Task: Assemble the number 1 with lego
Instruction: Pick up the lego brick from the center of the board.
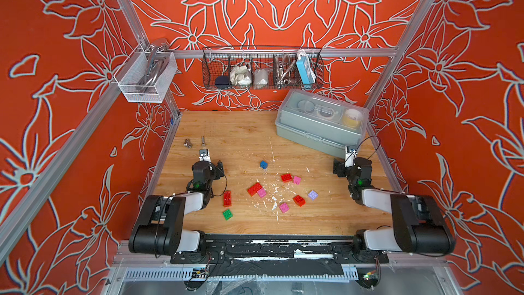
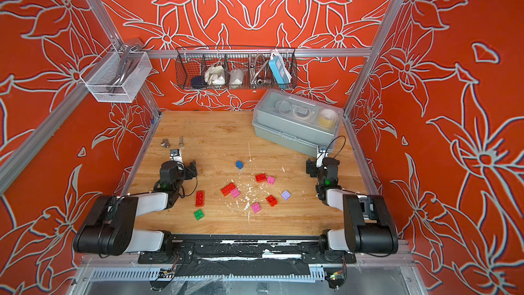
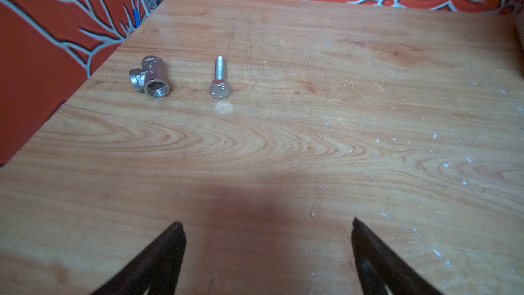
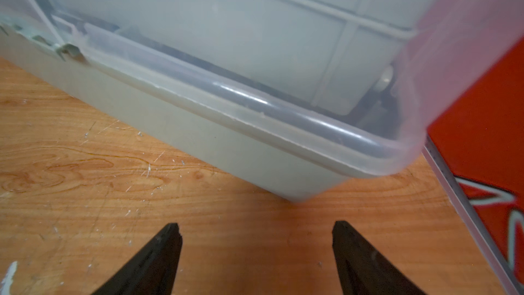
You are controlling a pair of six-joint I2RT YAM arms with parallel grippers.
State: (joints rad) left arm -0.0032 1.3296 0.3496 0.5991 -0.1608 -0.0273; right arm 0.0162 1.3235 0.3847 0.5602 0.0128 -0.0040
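Wooden table (image 1: 232, 134) inside red floral walls (image 1: 283, 1): we see the lego (image 1: 254, 189) scattered loose from centre toward six o'clock, nothing joined. At nine the left gripper (image 3: 266, 222), at three the right gripper (image 4: 256, 224), both gaping empty, seemingly keeping clear of it.

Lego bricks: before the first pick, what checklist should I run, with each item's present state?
1. The left gripper open and empty: ok.
2. The right gripper open and empty: ok.
3. Wrist cameras see the lego: not ok. The left shows only the bolt and pipe fitting, the right only the grey box.
4. The long red brick lies free, studs up, near the left arm: ok.
5. The red brick and pink brick are separate: cannot tell; they touch.
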